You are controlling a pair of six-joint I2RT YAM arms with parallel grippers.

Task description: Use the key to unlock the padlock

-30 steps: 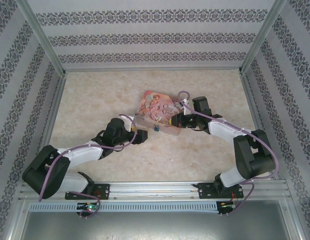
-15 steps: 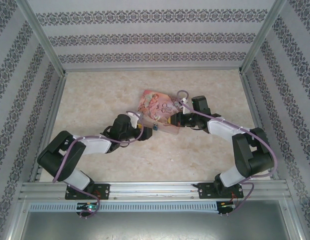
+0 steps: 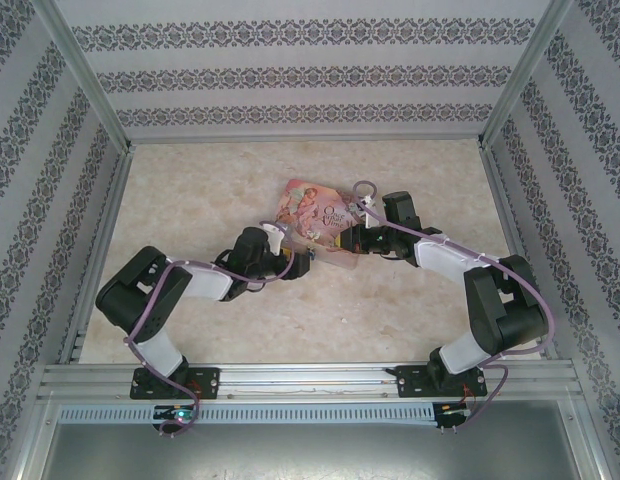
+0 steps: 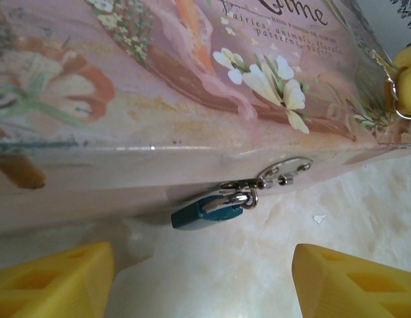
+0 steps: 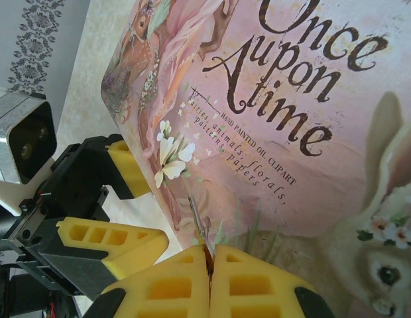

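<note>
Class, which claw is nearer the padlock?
Left. The left claw stands open just in front of the padlock, which hangs on the tin. The right claw, shut on the key, is farther along that tin, toward the robot's right.

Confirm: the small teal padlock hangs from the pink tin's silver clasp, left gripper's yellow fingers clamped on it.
Not clamped: the left wrist view shows the left gripper open, its yellow fingers short of the small teal padlock. It hangs from the silver clasp on the pink tin.
</note>
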